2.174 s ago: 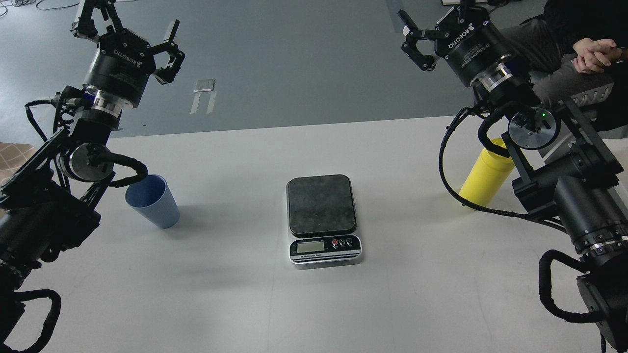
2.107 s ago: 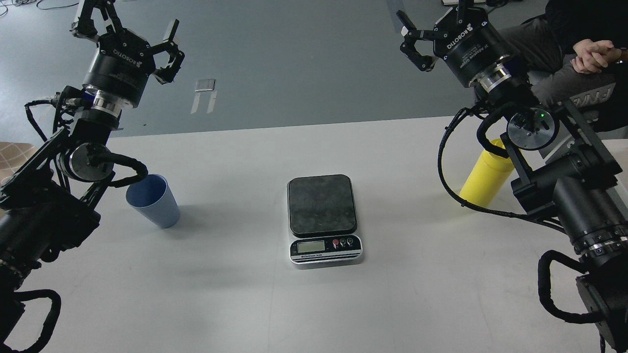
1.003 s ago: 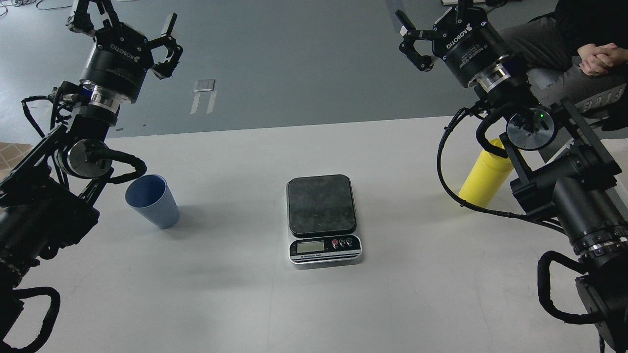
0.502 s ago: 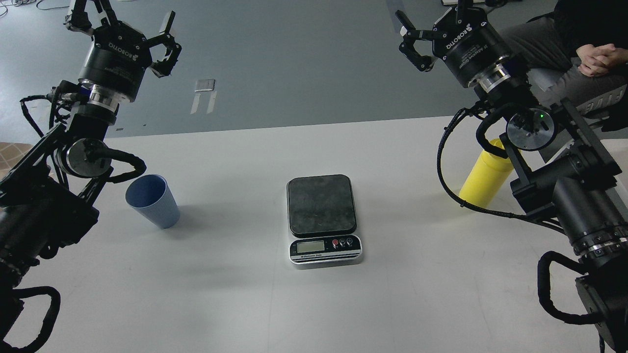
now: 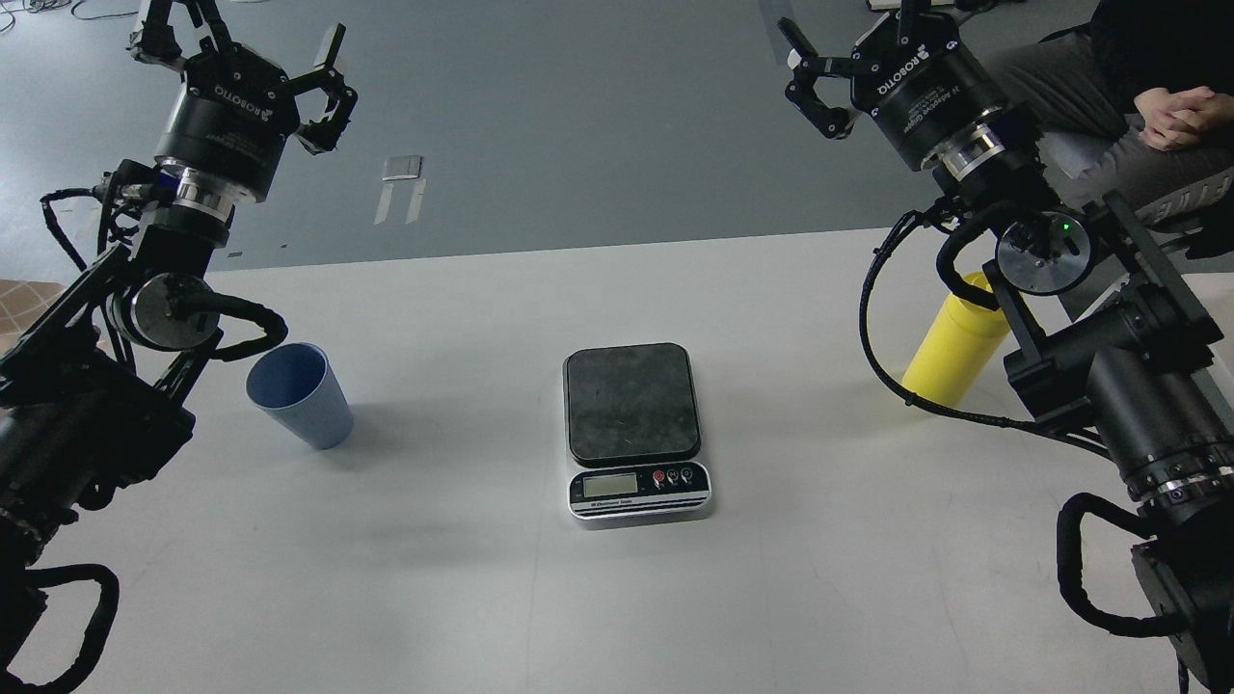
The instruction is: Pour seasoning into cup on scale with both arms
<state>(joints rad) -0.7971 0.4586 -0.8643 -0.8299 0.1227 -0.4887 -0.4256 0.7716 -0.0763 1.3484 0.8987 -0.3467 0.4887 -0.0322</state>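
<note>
The light-blue cup [image 5: 297,395] stands upright on the white table [image 5: 482,598] at the left, empty. The scale [image 5: 634,428] sits in the middle with nothing on its black plate. The yellow seasoning bottle [image 5: 952,349] stands at the right, its top hidden behind my right arm. My left gripper [image 5: 241,43] is open and empty, held high above and behind the cup. My right gripper [image 5: 853,53] is open and empty, held high above and to the left of the bottle; its far finger runs off the top edge.
A seated person with clasped hands [image 5: 1171,108] is at the far right behind the table. A small grey plate and tape marks [image 5: 402,172] lie on the floor beyond the table's far edge.
</note>
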